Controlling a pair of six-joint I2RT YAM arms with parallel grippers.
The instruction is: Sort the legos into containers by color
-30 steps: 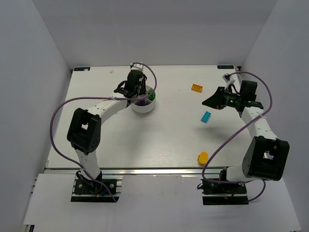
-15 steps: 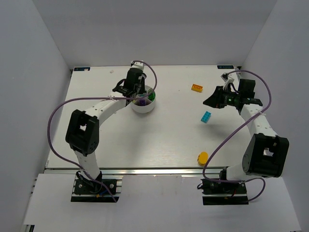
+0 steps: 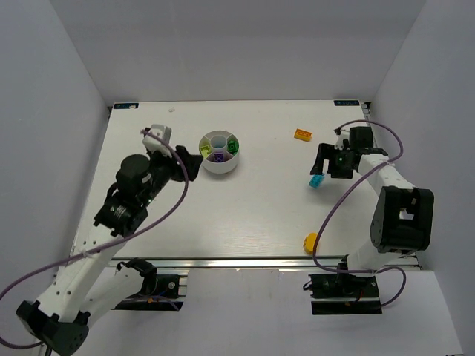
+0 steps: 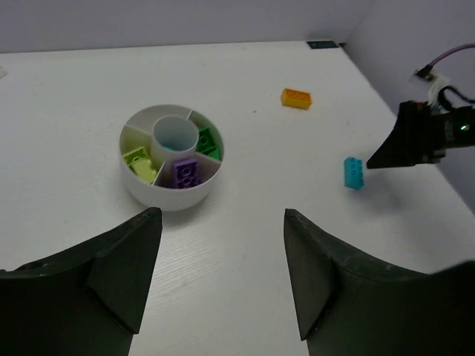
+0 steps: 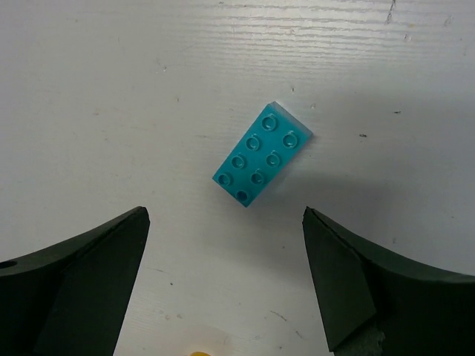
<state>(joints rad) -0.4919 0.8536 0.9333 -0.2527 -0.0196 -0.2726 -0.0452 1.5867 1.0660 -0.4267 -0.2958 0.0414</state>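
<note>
Top view overlooks the whole table; wrist views share the cyan brick, right close above, left afar.

This is probably looking like a robotics lab test cell, since plain pale walls are boxing in a white table and the left arm and right arm are sitting bolted to a metal rail along its near edge.

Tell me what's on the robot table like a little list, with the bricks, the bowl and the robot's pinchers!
dish: white, round, divided
in the dish: purple brick, lime brick and green brick, each in a different section
loose on the table: cyan brick, orange brick
left jaws: open, empty, short of the dish
right jaws: open, empty, above the cyan brick
</note>
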